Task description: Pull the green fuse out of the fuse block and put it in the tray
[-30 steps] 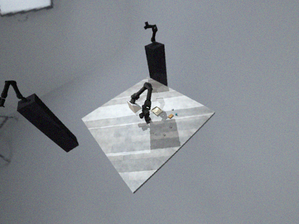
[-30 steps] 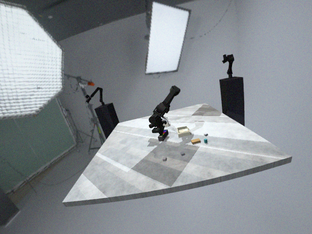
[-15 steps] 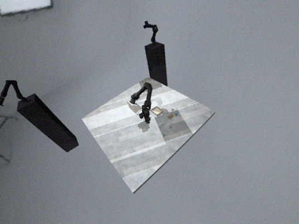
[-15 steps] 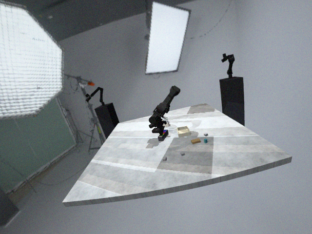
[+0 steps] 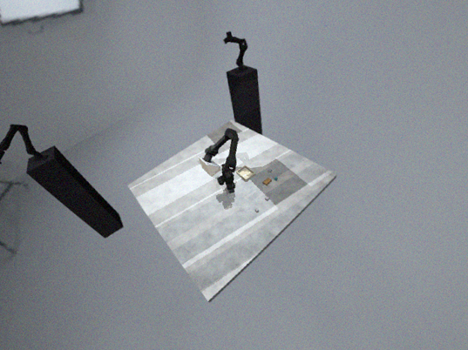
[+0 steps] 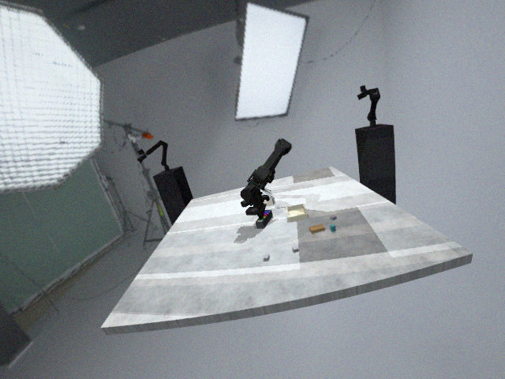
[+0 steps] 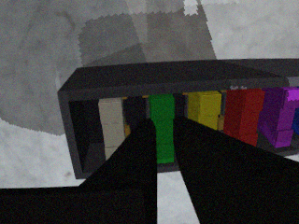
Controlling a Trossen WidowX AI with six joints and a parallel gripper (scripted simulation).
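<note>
My jaws are clamped on the green fuse [image 7: 163,126], seated in the fuse block [image 7: 175,77]; any tilt while lifting risks scraping the yellow fuse [image 7: 206,108] or block wall.

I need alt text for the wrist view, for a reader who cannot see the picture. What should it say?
Seen from the wrist, the gripper is shut on the green fuse, which still sits in the dark fuse block. Beside it in the row stand a beige fuse on one side and yellow, red and purple fuses on the other, over a mottled grey table top.
</note>
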